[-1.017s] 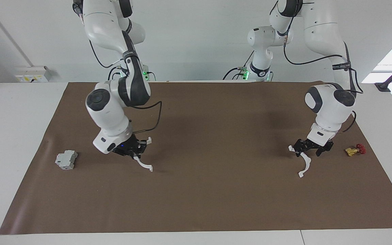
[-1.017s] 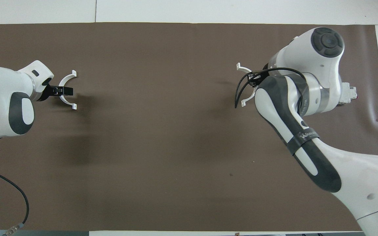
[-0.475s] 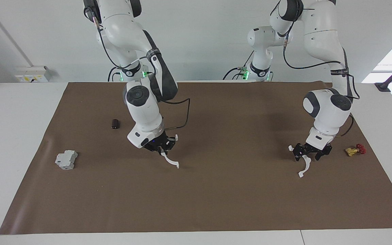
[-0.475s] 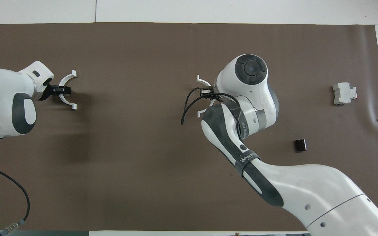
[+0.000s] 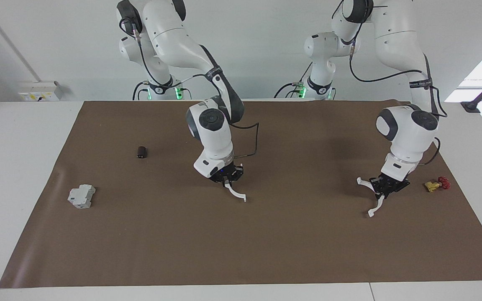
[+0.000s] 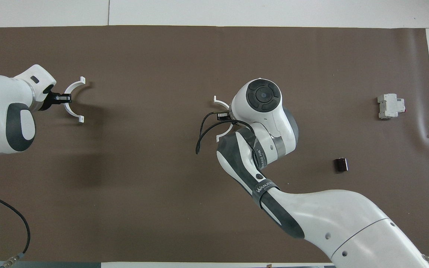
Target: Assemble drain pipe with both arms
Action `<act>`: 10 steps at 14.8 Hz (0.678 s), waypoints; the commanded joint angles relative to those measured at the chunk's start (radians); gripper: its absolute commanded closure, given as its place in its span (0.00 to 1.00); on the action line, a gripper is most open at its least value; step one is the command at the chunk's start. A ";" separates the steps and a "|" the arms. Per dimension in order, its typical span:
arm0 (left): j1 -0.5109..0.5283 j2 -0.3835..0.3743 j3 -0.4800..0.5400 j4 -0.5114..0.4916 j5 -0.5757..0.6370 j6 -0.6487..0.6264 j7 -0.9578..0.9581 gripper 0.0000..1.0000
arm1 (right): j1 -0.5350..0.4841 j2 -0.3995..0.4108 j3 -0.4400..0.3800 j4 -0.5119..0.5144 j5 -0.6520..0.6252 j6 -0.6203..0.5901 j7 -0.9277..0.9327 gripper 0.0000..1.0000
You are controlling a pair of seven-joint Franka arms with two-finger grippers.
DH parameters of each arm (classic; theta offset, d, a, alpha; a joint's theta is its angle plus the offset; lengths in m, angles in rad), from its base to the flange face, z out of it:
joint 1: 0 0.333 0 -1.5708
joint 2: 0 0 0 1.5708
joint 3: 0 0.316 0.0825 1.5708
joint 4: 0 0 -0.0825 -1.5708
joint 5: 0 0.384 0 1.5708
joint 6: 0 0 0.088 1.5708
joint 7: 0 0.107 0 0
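**Both arms up, each with half a ring**

Facing view first. The right arm comes in from 11 o'clock, and the right gripper (image 5: pixel 226 177) hangs over the middle of the brown mat (image 5: pixel 266 251), clenched on a white half-ring (image 5: pixel 236 193) that curves down from the fingers toward 4 o'clock. Its lower tab sits close to the mat; can't tell if it touches. The left arm drops in from 1 o'clock. The left gripper (image 5: pixel 385 187) is over the mat's 3 o'clock end, also clamped on the second half-ring (image 5: pixel 375 202), which sticks out on both sides of the fingers, one tab at 10 o'clock and the long arc dangling toward 7. Just beside it, at 3 o'clock, lies a small yellow-and-red valve (image 5: pixel 435 184). Toward 9 o'clock there's a grey boxy block (image 5: pixel 81 196), and a small dark cylinder (image 5: pixel 141 152) lies at 2 o'clock from it, nearer the robots.

Overhead view: everything flips. The left gripper (image 6: pixel 61 98) is at 9 o'clock, pinching its half-ring (image 6: pixel 71 97) mid-arc, open side facing 3 o'clock. The right arm's wrist covers most of its own piece (image 6: pixel 222 104) near the centre; only the tabs and a bit of arc peek out. The two halves are well apart. Block (image 6: pixel 390 106) at 3 o'clock, cylinder (image 6: pixel 341 164) at 7 o'clock from it.
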State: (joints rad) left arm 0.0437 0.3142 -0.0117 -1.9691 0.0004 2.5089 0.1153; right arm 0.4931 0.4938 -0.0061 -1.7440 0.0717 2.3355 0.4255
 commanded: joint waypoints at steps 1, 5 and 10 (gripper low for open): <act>-0.013 -0.079 0.004 0.068 0.013 -0.187 -0.014 1.00 | 0.004 -0.026 -0.002 -0.071 -0.023 0.067 0.018 0.92; -0.089 -0.070 0.006 0.222 0.050 -0.384 -0.078 1.00 | 0.005 -0.031 -0.002 -0.083 -0.047 0.070 0.015 0.76; -0.260 -0.066 0.003 0.223 0.136 -0.377 -0.313 1.00 | -0.011 -0.031 -0.005 -0.007 -0.078 -0.017 0.015 0.00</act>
State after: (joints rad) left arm -0.1520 0.2325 -0.0194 -1.7655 0.1109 2.1457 -0.1277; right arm 0.4958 0.4850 -0.0083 -1.7833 0.0309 2.3765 0.4255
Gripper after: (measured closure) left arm 0.793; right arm 0.498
